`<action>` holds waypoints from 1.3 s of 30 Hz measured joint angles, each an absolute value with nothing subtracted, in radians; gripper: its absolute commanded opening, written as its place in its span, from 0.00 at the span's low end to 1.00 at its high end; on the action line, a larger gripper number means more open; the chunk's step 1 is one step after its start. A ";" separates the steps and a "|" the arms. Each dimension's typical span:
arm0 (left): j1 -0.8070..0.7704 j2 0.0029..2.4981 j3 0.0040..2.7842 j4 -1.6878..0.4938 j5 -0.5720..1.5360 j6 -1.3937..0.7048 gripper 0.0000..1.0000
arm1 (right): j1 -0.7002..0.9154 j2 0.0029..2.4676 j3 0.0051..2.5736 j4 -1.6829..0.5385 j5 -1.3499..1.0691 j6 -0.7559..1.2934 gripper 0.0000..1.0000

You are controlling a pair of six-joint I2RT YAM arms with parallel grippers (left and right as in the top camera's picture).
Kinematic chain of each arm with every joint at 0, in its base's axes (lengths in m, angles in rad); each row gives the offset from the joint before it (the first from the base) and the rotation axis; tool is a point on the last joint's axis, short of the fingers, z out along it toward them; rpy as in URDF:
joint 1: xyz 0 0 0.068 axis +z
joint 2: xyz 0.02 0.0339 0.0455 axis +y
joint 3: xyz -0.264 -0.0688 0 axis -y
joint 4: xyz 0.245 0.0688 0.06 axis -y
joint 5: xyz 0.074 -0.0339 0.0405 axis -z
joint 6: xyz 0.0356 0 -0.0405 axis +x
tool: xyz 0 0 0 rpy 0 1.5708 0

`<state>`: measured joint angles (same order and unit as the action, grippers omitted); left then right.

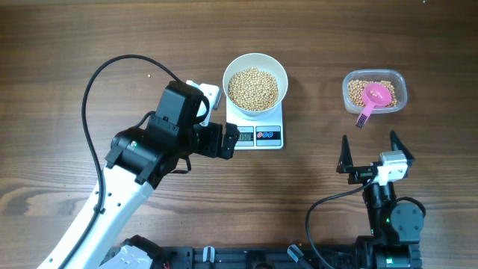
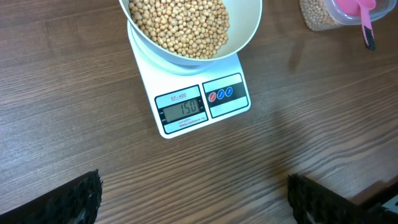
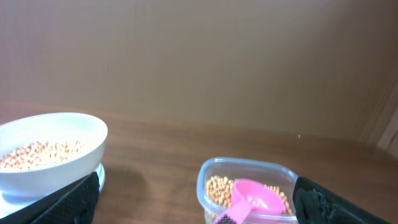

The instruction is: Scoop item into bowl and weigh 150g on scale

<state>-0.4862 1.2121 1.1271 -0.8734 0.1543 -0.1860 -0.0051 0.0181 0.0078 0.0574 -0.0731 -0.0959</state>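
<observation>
Overhead shows me a dark wood-grain table. Flat white square scale (labelled SF-400) reads 150, carrying the round white bowl of small tan beans. Left gripper and right gripper both gape, empty.

Bowl cropped by top edge, tub cut off at corner, scale mostly visible.

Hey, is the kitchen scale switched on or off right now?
On: the scale's display reads 150 beneath the bowl of beans.
</observation>
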 measured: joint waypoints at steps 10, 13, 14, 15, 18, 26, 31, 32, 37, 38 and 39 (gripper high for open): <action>-0.486 1.212 1.127 -0.873 0.154 -0.186 1.00 | -0.005 0.017 0.006 -0.002 -0.057 -0.122 1.00; -0.486 1.212 1.127 -0.873 0.154 -0.186 1.00 | -0.005 0.017 0.006 -0.002 -0.035 -0.096 1.00; -0.486 1.212 1.127 -0.873 0.154 -0.186 1.00 | -0.005 0.017 0.006 -0.002 -0.028 -0.088 1.00; -0.486 1.212 1.127 -0.873 0.154 -0.186 1.00 | -0.005 0.017 0.006 -0.002 -0.021 -0.076 0.99; -0.486 1.212 1.127 -0.873 0.154 -0.186 1.00 | -0.005 0.017 0.006 -0.002 -0.018 -0.072 1.00; -0.486 1.212 1.127 -0.873 0.154 -0.186 1.00 | -0.005 0.017 0.006 0.000 -0.017 -0.068 1.00; -0.486 1.212 1.127 -0.873 0.154 -0.186 1.00 | -0.005 0.017 0.006 0.000 -0.018 -0.068 1.00; -0.486 1.212 1.127 -0.873 0.154 -0.186 1.00 | -0.005 0.017 0.006 0.000 -0.017 -0.068 1.00; -0.486 1.212 1.127 -0.873 0.154 -0.186 1.00 | -0.005 0.017 0.006 0.000 -0.017 -0.068 1.00; -0.486 1.212 1.127 -0.873 0.154 -0.186 1.00 | -0.005 0.017 0.006 0.000 -0.017 -0.068 1.00; -0.486 1.212 1.127 -0.873 0.154 -0.186 1.00 | -0.005 0.017 0.006 0.000 -0.017 -0.068 1.00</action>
<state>-0.4862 1.2121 1.1267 -0.8734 0.1543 -0.1860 -0.0051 0.0166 0.0063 0.0002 -0.0174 -0.0685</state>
